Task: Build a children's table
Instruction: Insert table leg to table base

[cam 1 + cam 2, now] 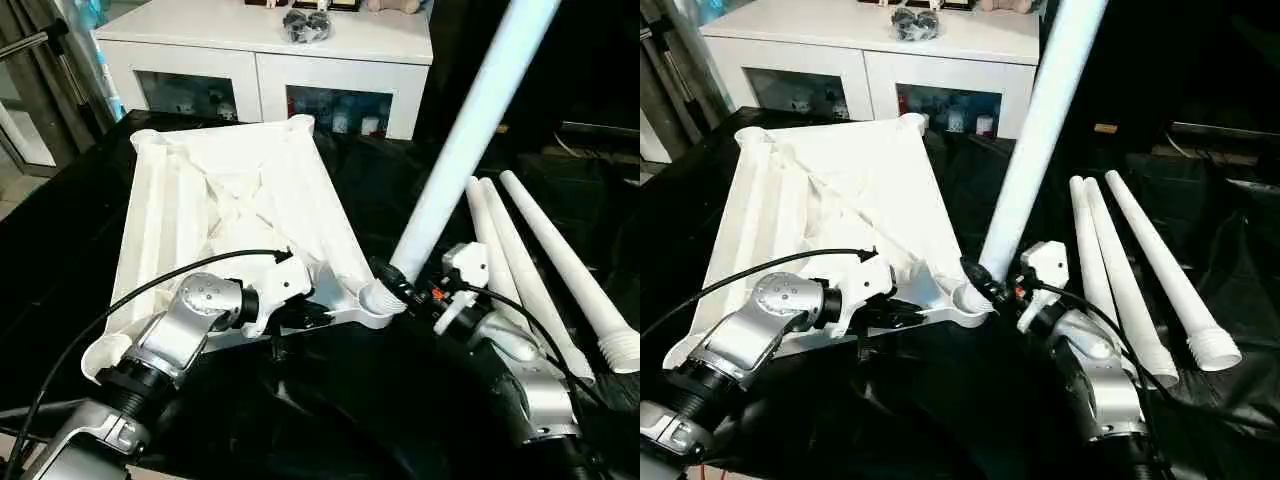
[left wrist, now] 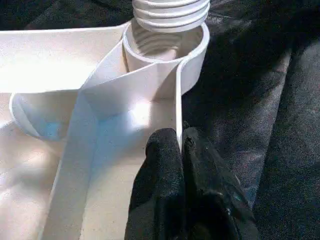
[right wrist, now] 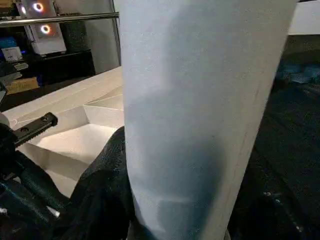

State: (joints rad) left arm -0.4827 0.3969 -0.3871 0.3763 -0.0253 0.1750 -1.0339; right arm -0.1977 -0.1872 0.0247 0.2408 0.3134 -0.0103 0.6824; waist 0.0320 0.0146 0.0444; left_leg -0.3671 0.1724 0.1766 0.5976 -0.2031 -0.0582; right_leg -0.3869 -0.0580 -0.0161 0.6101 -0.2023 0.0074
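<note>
Tabletop (image 1: 230, 210) lies upside down, ribbed underside up, on black cloth (image 1: 380, 400), centre-left of the head frames. Left gripper (image 2: 181, 145), lower centre-left, is pinched onto the tabletop's near rim wall beside the corner socket (image 1: 375, 305); the wrist shot shows black fingers (image 2: 160, 175) either side of the thin white wall. Right gripper (image 1: 392, 278) clamps the raised leg (image 1: 470, 130) near its threaded end, the leg tilting up toward top right, threads sitting at the socket mouth. Three spare legs (image 1: 545, 270) lie side by side on the cloth at right, well apart from the tabletop. White cabinet (image 1: 270, 60) with glass doors along the top.
</note>
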